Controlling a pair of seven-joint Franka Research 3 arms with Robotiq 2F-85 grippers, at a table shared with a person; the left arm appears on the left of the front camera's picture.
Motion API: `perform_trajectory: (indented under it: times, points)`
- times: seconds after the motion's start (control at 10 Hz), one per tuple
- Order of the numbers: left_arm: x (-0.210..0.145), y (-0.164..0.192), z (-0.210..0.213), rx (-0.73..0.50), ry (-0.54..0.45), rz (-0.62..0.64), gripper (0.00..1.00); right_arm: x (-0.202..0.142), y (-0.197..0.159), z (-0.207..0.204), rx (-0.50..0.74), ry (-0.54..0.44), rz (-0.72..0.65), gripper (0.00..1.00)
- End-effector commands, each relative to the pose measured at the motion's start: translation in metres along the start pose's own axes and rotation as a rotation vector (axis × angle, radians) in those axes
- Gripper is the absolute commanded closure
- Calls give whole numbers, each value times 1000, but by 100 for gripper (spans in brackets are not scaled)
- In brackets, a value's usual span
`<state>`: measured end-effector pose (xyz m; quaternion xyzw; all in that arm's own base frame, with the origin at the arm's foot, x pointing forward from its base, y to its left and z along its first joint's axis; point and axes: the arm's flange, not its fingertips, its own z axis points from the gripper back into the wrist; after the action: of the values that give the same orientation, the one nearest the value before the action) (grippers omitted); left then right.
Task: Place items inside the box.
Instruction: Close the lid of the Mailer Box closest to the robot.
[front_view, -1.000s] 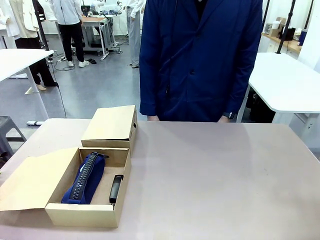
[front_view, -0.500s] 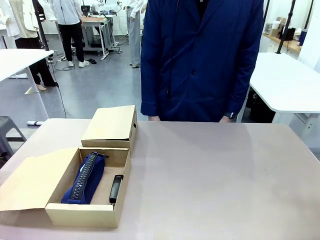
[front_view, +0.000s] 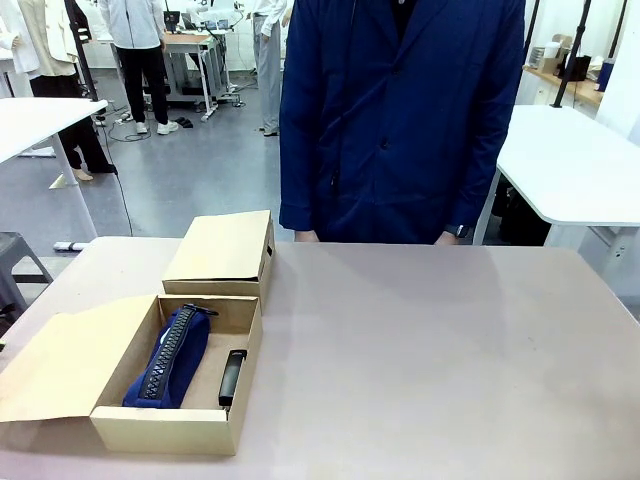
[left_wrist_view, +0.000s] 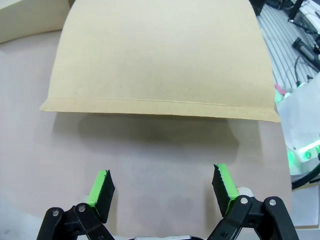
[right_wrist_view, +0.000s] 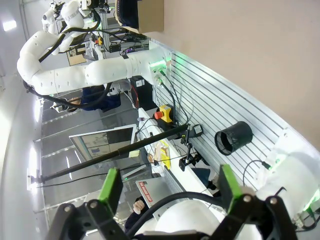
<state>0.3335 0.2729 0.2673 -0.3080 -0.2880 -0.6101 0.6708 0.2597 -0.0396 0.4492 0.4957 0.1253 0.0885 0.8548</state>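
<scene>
shallow rectangular tan cardboard box (front_view: 170, 425) sits open at the near left of the beige table (front_view: 430, 350), its hinged flap lid (front_view: 60, 360) folded out flat to the left. inside it, a navy fabric pencil case with a black zipper (front_view: 168, 357) lies lengthwise along the left-middle, and a black stapler (front_view: 232, 377) lies beside it against the right wall, apart from the case by a thin strip of box floor. a smaller closed tan cardboard box (front_view: 222, 250) stands just behind the open one, touching or nearly touching its far wall.

person in a dark blue coat (front_view: 400, 120) stands at the far edge of the table, hands low at the edge.

left wrist view: left gripper (left_wrist_view: 162, 187) hangs over bare table, green pads (left_wrist_view: 102, 186) wide apart, nothing between them; the tan flap lid (left_wrist_view: 160, 55) lies just ahead of the fingers.

right wrist view: right gripper (right_wrist_view: 167, 190) spread apart, empty, green pads (right_wrist_view: 111, 186) well separated, camera rolled sideways, table edge and a white robot arm (right_wrist_view: 80, 70) farther off.
</scene>
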Motion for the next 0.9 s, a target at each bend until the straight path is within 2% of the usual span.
perform_trajectory:
  times: [0.0, 0.3, 0.7, 0.8]
  points:
    - [0, 0, -17, -23, 18, -41, 0, -1, 1, 0, 17, -3, 21, 0]
    - [2, 1, -43, -46, 79, -49, 0, -1, 1, 0, 17, -3, 21, 0]
    - [3, 2, -53, -50, 136, -50, 0, -1, 1, 0, 17, -3, 21, 0]
    - [2, 0, -55, -65, 107, -59, 0, -1, 1, 0, 17, -3, 21, 0]
